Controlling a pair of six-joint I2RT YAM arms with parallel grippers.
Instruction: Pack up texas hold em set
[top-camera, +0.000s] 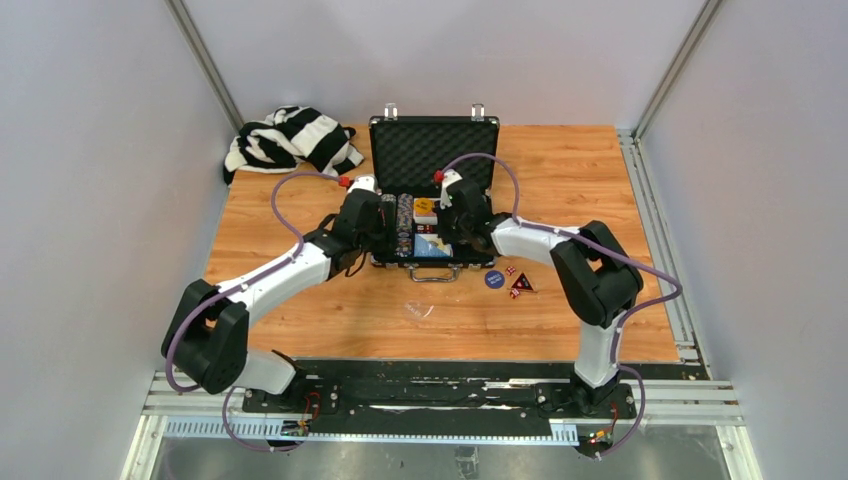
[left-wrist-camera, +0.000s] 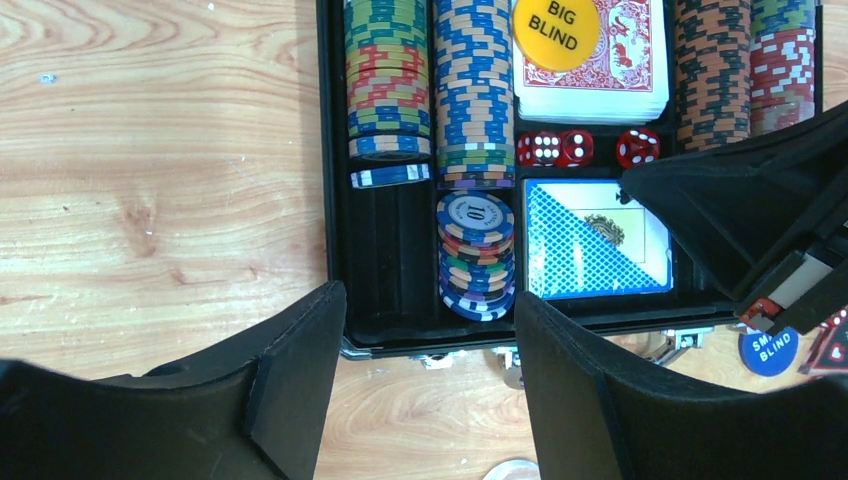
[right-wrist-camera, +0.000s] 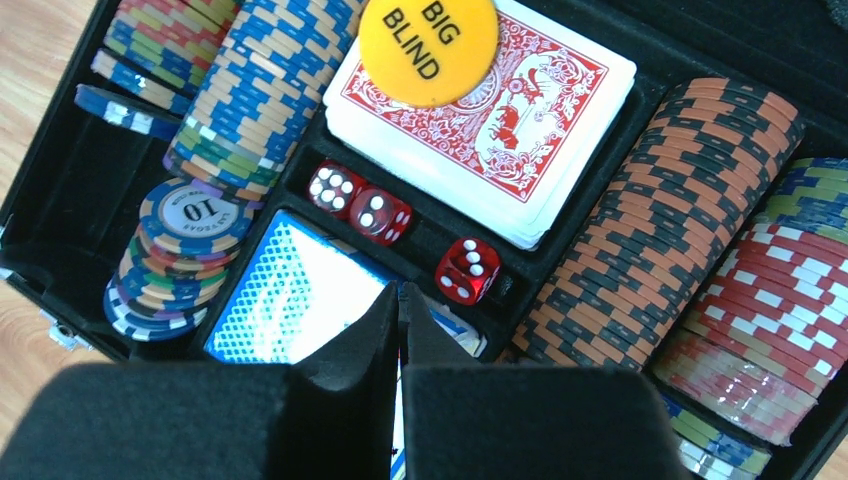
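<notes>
The black briefcase (top-camera: 433, 150) lies open mid-table, lid up. In its tray (left-wrist-camera: 335, 200) are rows of multicoloured chips (left-wrist-camera: 474, 90), a red card deck (right-wrist-camera: 500, 110) with a yellow "BIG BLIND" button (right-wrist-camera: 428, 38) on it, three red dice (right-wrist-camera: 467, 270) and a blue card deck (left-wrist-camera: 580, 240). My left gripper (left-wrist-camera: 430, 375) is open and empty above the case's front rim, near a loose chip stack (left-wrist-camera: 476, 255). My right gripper (right-wrist-camera: 401, 300) is shut, tips just over the blue deck's right part; nothing shows between its fingers. A blue "SMALL BLIND" button (top-camera: 494, 279) lies outside the case.
A black-and-white striped cloth (top-camera: 290, 140) lies at the back left. Small red pieces (top-camera: 520, 285) lie beside the blue button, right of the silver handle (top-camera: 433, 273). A clear round disc (top-camera: 418, 310) lies on the wood in front of the case.
</notes>
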